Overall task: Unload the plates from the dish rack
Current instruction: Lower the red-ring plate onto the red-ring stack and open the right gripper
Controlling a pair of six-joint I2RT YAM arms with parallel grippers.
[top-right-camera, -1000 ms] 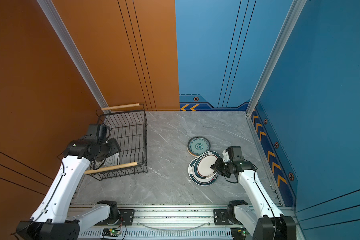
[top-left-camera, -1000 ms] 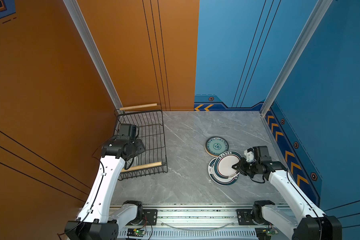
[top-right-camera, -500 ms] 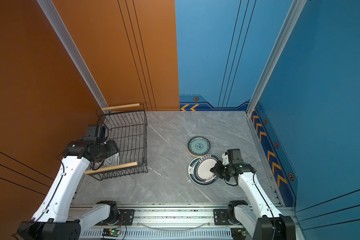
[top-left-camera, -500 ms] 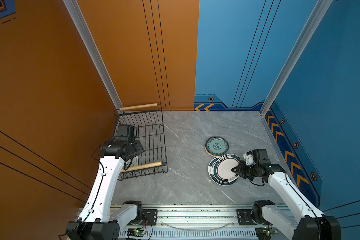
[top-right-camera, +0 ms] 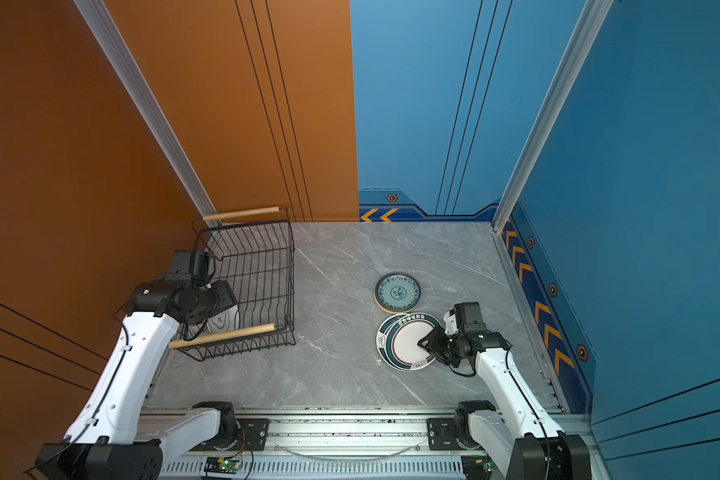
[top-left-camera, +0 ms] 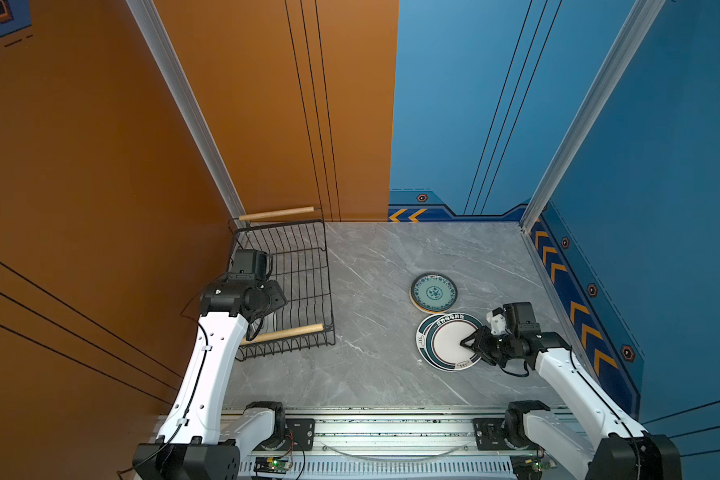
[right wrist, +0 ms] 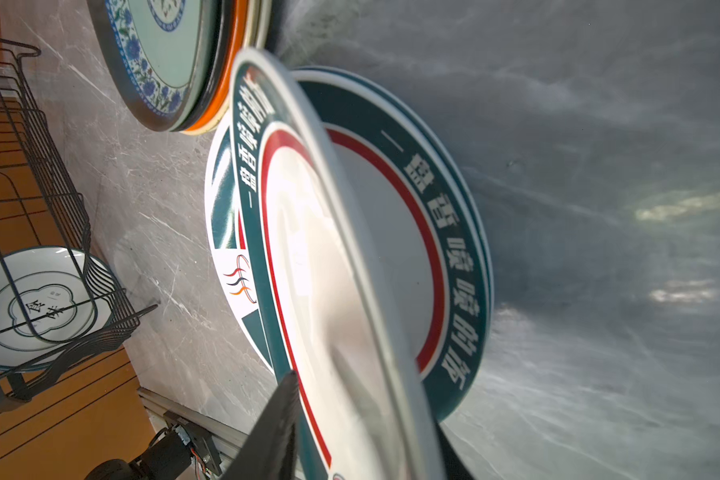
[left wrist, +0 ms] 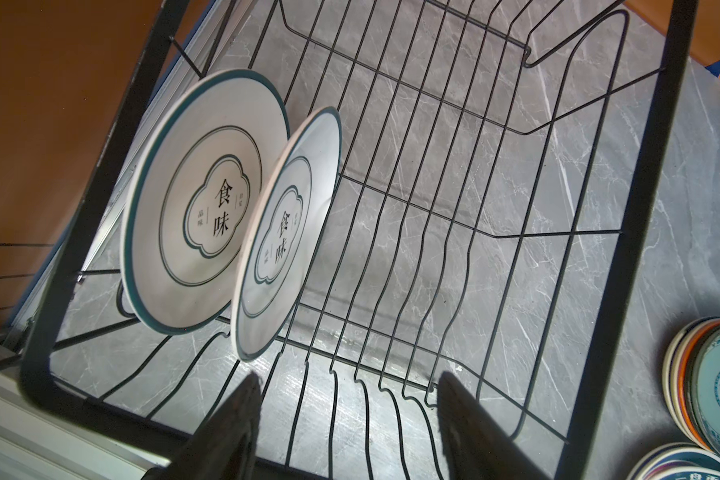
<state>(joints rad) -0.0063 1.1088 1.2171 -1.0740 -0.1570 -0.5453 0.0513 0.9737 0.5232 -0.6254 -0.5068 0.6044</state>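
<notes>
Top views: dish rack point(top-left-camera: 308, 266) sits at the left edge of the grey tabletop point(top-left-camera: 371, 270), close by the orange wall point(top-left-camera: 100, 208). The left gripper point(top-left-camera: 273, 295) hangs over the rack's near end, above the near wooden handle point(top-left-camera: 285, 332). Unloaded plates lie well apart to the right, sorted by size: small stack point(top-left-camera: 433, 292) w/ the teal-patterned plate uppermost, large stack point(top-left-camera: 445, 345) just beside it. The right gripper point(top-right-camera: 427, 343) is at the large stack's right rim, judged to be setting the top plate point(top-right-camera: 410, 345) down. Left wrist view: left gripper point(left wrist: 350, 378) jaws apart, nothing between. Two plates are left in the rack, upright in the wire slots at one end, rest bare. The nearer plate point(left wrist: 283, 232) overlaps the farther plate point(left wrist: 200, 199), so it probably goes first; rack rim and slot wires crowd the approach. Right wrist view: top plate point(right wrist: 308, 249) is tilted, far rim low on the stack, near rim raised beside one dark finger point(right wrist: 279, 415). The 2nd finger is hidden behind the plate, so cannot tell whether the grip is clamped or let go. The small stack point(right wrist: 163, 54) lies close alongside, leaving little room to slide.
</notes>
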